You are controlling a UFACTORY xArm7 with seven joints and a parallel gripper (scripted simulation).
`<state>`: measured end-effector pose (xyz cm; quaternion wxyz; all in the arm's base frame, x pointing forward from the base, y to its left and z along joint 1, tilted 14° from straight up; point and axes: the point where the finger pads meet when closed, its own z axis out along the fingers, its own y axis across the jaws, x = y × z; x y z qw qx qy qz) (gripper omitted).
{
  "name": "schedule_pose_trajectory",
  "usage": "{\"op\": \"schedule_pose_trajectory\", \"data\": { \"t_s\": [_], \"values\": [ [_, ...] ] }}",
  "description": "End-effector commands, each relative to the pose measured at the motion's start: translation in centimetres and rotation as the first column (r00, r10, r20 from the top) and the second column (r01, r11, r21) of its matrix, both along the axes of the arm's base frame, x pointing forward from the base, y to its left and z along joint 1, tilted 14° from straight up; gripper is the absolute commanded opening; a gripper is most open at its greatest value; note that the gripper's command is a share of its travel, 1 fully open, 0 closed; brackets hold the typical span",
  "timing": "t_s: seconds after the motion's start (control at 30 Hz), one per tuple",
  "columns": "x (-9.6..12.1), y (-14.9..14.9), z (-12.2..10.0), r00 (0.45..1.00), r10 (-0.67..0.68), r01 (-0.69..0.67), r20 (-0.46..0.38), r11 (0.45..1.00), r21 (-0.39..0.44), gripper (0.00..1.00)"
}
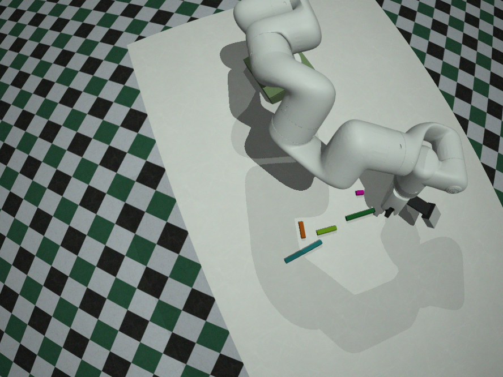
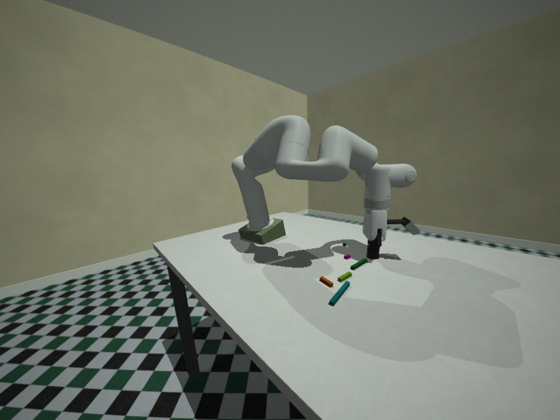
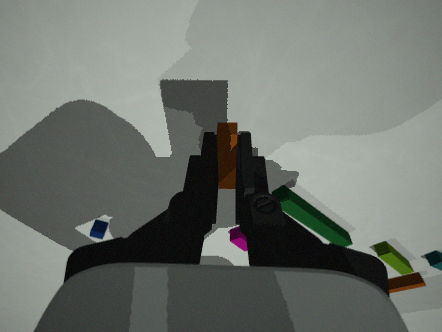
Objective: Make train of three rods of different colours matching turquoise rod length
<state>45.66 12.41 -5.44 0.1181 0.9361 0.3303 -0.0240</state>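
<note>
My gripper (image 1: 386, 214) (image 2: 373, 257) (image 3: 227, 152) is down at the table, shut on an orange rod (image 3: 227, 165), with a finger against each long side. A second orange rod (image 1: 301, 229) (image 2: 326, 281) (image 3: 407, 282) lies apart, near the turquoise rod (image 1: 303, 251) (image 2: 338, 293) (image 3: 434, 260). A lime rod (image 1: 326, 230) (image 2: 344, 276) (image 3: 395, 257) lies between them and the green rod (image 1: 359, 214) (image 2: 359, 263) (image 3: 315, 217), whose one end is near my fingers. A magenta rod (image 1: 359, 192) (image 2: 347, 256) (image 3: 239, 238) and a blue rod (image 2: 344, 244) (image 3: 99, 228) lie apart. The arm hides the blue rod in the top view.
The arm's green base block (image 1: 277, 95) (image 2: 262, 236) stands at the back of the white table (image 1: 195, 121) (image 2: 203, 257). The arm reaches over the table and casts broad shadows across it.
</note>
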Motion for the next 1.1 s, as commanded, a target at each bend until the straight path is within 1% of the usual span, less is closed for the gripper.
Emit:
{"op": "schedule_pose_trajectory", "data": {
  "t_s": [0.0, 0.53, 0.63, 0.7, 0.8, 0.87, 1.07],
  "values": [
    [0.1, 0.1, 0.2, 1.0, 0.001, -0.001, 0.003, 1.0, 0.002, 0.04],
    [0.1, 0.1, 0.2, 1.0, 0.001, -0.001, 0.003, 1.0, 0.002, 0.04],
    [0.1, 0.2, 0.5, 1.0, 0.001, -0.001, 0.003, 1.0, 0.002, 0.04],
    [0.1, 0.4, 1.1, 1.0, 0.001, -0.001, 0.003, 1.0, 0.002, 0.04],
    [0.0, 0.8, 2.8, 1.0, 0.001, -0.001, 0.003, 1.0, 0.002, 0.04],
    [0.0, 0.8, 2.8, 1.0, 0.001, -0.001, 0.003, 1.0, 0.002, 0.04],
    [-0.2, 1.8, 7.3, 1.0, 0.001, -0.001, 0.003, 1.0, 0.002, 0.04]
  ]
}}
